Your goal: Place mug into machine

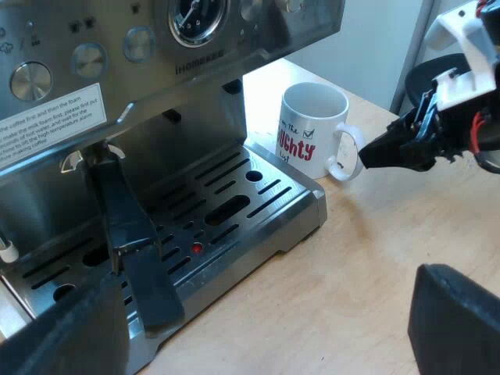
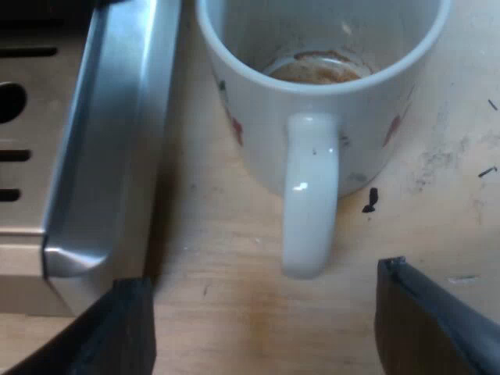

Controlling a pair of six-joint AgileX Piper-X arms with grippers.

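Observation:
A white mug [image 1: 312, 129] with red lettering stands upright on the wooden table, close beside the corner of the espresso machine's drip tray [image 1: 301, 191]. Its handle [image 2: 310, 195] points toward my right gripper [image 2: 266, 328], which is open, with a finger on each side of the handle's end and not touching it. Brown residue lies inside the mug [image 2: 320, 70]. From the left wrist view, the right gripper [image 1: 383, 152] sits just off the mug's handle. My left gripper [image 1: 258, 344] is open over the table before the tray, holding nothing.
The espresso machine [image 1: 156, 47] has dials and a pressure gauge on its face. The holder's dark handle [image 1: 129, 234] sticks out from the machine's front over the slotted tray. The tray's metal edge [image 2: 101, 156] runs close beside the mug. Bare wooden table [image 1: 351, 266] surrounds the tray.

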